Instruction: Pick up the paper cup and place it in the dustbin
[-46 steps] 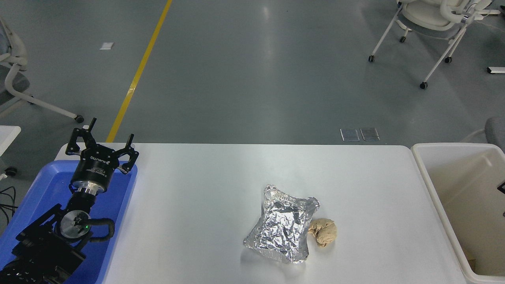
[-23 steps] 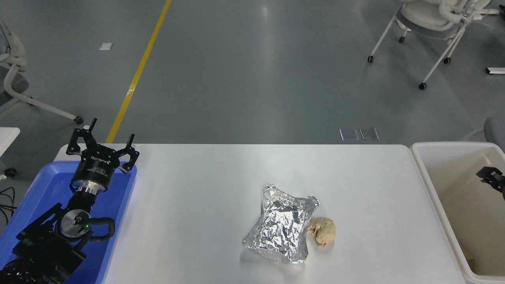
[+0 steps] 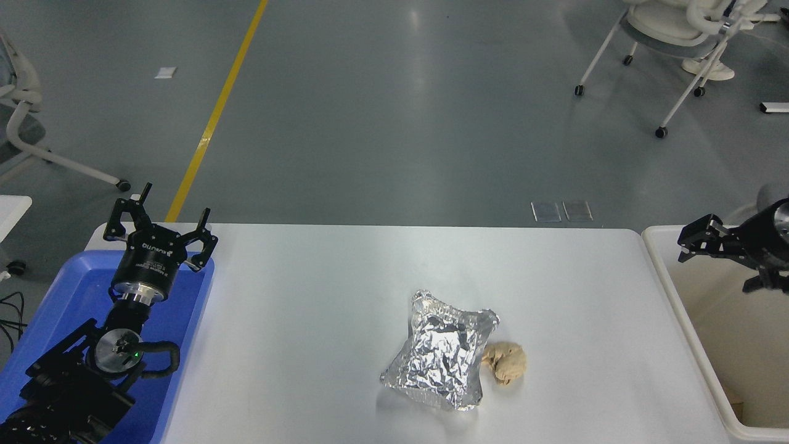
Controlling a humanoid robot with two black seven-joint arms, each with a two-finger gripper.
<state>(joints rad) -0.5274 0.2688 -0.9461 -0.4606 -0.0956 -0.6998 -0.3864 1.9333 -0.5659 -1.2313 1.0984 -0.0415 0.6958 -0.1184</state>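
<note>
No paper cup shows anywhere on the table or in the visible part of the dustbin. The dustbin (image 3: 683,308) is a large off-white tub with beige inner walls at the table's right end. My right gripper (image 3: 718,262) reaches in from the right edge and hovers over the bin's far left corner. It is open, with nothing between its fingers. My left gripper (image 3: 174,206) is parked at the lower left over the blue tray, open and empty.
A crinkled silver foil bag (image 3: 444,351) lies at the table's centre front, with a crumpled tan paper ball (image 3: 505,362) touching its right side. A blue plastic tray (image 3: 185,320) sits at the left end. Wheeled chairs stand on the floor beyond.
The right gripper has come in from the right edge, moving left and up over the dustbin. The left arm, foil bag and paper ball have not moved.
</note>
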